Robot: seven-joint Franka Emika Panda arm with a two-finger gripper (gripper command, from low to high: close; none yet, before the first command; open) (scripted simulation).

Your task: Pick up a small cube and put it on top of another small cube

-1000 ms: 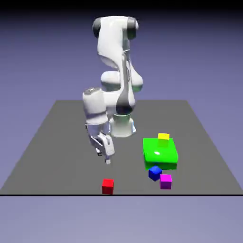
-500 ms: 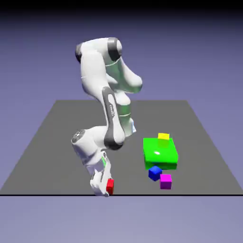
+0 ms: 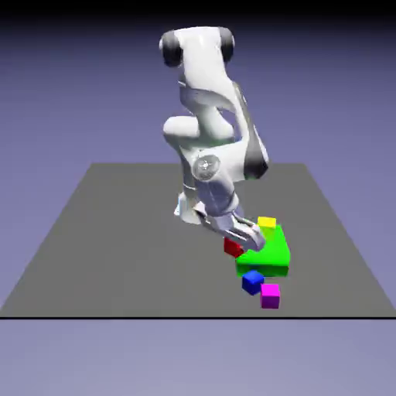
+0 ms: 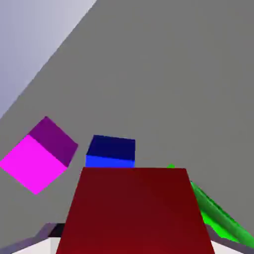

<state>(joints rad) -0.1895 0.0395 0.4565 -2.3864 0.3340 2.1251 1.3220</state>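
Two views. Exterior view: gripper (image 3: pixel 241 242) carries red cube (image 3: pixel 232 247) above counter (image 3: pixel 116 232), fingers clamped on it, at near-left corner of green block (image 3: pixel 271 255). Blue cube (image 3: pixel 252 282) and magenta cube (image 3: pixel 270 295) close together, just in front; yellow cube (image 3: pixel 267 223) on green block. Hand view: red cube (image 4: pixel 136 208) fills bottom, hides fingers; blue cube (image 4: pixel 111 151) just beyond, magenta cube (image 4: pixel 39 156) beside it. Judgement: blue looks nearest target; centre over it, square up faces, lower gently, avoid nudging magenta, release only once seated.

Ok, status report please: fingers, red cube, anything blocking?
Fingers shut on red cube, cube off the table. Blue cube and magenta cube just ahead. Green block alongside.
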